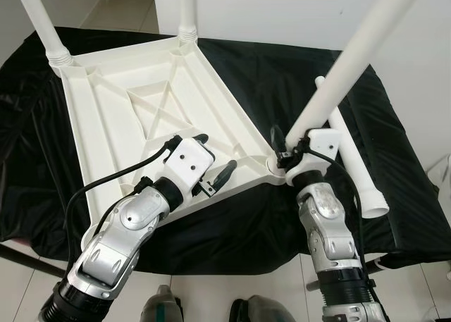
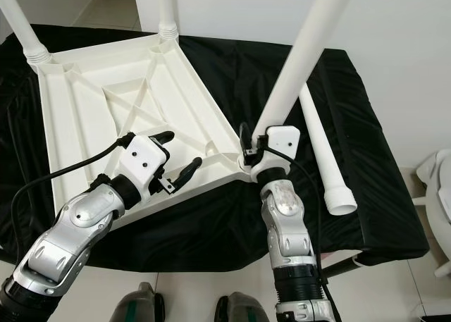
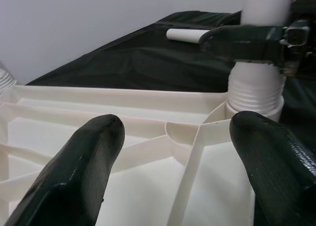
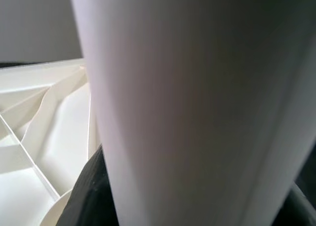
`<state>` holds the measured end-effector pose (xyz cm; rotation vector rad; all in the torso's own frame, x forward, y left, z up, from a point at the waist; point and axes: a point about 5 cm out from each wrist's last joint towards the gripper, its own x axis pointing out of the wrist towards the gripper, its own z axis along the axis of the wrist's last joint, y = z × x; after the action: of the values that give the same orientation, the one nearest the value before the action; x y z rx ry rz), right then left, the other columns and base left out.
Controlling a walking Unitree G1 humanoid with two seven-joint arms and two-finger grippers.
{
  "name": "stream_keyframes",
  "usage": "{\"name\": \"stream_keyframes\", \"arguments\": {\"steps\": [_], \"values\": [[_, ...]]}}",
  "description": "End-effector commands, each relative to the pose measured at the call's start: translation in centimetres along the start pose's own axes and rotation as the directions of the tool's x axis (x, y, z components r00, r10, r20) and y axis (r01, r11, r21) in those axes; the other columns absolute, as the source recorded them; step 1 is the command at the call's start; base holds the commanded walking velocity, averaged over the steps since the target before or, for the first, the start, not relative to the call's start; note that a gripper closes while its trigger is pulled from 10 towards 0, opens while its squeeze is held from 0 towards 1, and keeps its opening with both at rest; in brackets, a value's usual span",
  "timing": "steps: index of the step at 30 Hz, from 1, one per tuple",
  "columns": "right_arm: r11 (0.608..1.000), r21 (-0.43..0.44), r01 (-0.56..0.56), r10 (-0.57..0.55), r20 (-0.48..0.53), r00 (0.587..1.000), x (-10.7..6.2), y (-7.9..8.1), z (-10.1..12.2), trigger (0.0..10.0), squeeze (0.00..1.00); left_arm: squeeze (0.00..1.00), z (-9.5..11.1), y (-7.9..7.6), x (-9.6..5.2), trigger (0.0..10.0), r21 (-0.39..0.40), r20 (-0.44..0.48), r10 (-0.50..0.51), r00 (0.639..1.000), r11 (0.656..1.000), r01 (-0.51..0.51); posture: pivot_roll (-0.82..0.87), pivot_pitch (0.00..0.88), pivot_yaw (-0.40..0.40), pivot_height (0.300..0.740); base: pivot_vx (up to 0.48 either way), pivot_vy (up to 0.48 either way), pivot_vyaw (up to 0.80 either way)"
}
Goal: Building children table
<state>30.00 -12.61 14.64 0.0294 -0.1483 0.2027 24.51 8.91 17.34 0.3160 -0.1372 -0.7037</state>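
A white plastic tabletop [image 1: 106,125] lies upside down on a black cloth [image 1: 402,132]. Two white legs [image 1: 42,19] [image 1: 187,8] stand in its far corners. A third leg [image 1: 345,72] rises tilted from the near right corner socket [image 3: 256,87], and my right gripper [image 1: 290,147] is shut around its base. In the right wrist view that leg [image 4: 187,97] is pressed close against a black finger [image 4: 89,196]. My left gripper [image 1: 213,155] hovers open over the tabletop's near edge, left of that corner, holding nothing [image 3: 175,127]. A loose fourth leg [image 1: 356,168] lies on the cloth to the right.
The cloth-covered surface ends just behind my arms, with pale tiled floor [image 1: 423,294] below. Two grey-green rounded shapes [image 1: 158,308] [image 1: 261,311] sit at the bottom. A white object [image 2: 440,188] stands off the right edge. White walls lie beyond.
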Motion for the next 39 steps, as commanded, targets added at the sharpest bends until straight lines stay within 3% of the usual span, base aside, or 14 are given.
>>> {"name": "stream_keyframes", "arguments": {"steps": [1,12,18,20,22,26,29,31,34,39], "values": [[1.0,-0.014,-0.016,0.013,-0.19,0.982,-0.5,-0.1,-3.2,10.0,0.0,0.0,0.1,-0.1,0.0,10.0,0.011,-0.003,-0.059,0.998,0.998,0.059,0.05,0.059,-0.017,0.74,0.0,0.0,0.0],[0.996,-0.022,-0.091,0.083,-0.231,0.969,0.9,-0.5,-3.2,10.0,0.0,0.0,0.3,-0.1,-0.2,10.0,0.012,-0.002,-0.057,0.998,0.998,0.057,0.06,0.062,-0.016,0.74,0.0,0.0,0.0],[0.995,0.092,-0.041,0.064,-0.254,0.965,1.0,-1.2,-3.3,10.0,0.0,0.0,0.3,-0.2,-0.3,10.0,0.011,-0.004,-0.057,0.998,0.998,0.057,0.06,0.066,-0.018,0.74,0.0,0.0,0.0],[0.995,0.092,-0.041,0.064,-0.254,0.965,1.0,-1.2,-3.3,10.0,0.0,0.0,0.3,-0.2,-0.3,10.0,0.011,-0.004,-0.057,0.998,0.998,0.057,0.06,0.066,-0.018,0.74,0.0,0.0,0.0],[0.985,0.173,-0.004,0.049,-0.261,0.964,0.7,-1.4,-3.4,10.0,0.0,0.0,0.2,-0.3,-0.3,10.0,0.01,-0.004,-0.059,0.998,0.998,0.059,0.06,0.063,-0.018,0.74,0.0,0.0,0.0],[0.982,0.19,0.009,0.041,-0.254,0.966,0.5,-1.4,-3.4,10.0,0.0,0.0,0.2,-0.3,-0.3,10.0,0.009,-0.003,-0.06,0.998,0.998,0.06,0.05,0.061,-0.017,0.74,0.0,0.0,0.0],[0.988,0.143,-0.053,0.064,-0.074,0.995,0.0,-0.8,-1.6,10.0,0.0,0.0,0.3,-0.4,-0.1,10.0,0.009,0.001,-0.067,0.998,0.998,0.067,0.05,0.056,-0.015,0.74,0.0,0.0,0.0],[0.988,0.143,-0.053,0.064,-0.074,0.995,0.0,-0.8,-1.6,10.0,0.0,0.0,0.3,-0.4,-0.1,10.0,0.009,0.001,-0.067,0.998,0.998,0.067,0.05,0.056,-0.015,0.74,0.0,0.0,0.0],[0.986,0.148,-0.077,0.071,0.045,0.996,0.3,-0.7,0.5,10.0,0.0,0.0,0.5,-0.4,0.1,10.0,0.0,0.015,-0.073,0.997,0.997,0.073,0.04,0.046,-0.014,0.74,0.0,0.0,0.0],[0.982,0.162,-0.097,0.084,0.086,0.993,0.7,-1.0,1.8,10.0,0.0,0.0,0.9,-0.2,0.3,10.0,-0.023,0.036,-0.075,0.997,0.997,0.076,0.04,0.039,-0.018,0.74,0.0,0.0,0.0]]}}
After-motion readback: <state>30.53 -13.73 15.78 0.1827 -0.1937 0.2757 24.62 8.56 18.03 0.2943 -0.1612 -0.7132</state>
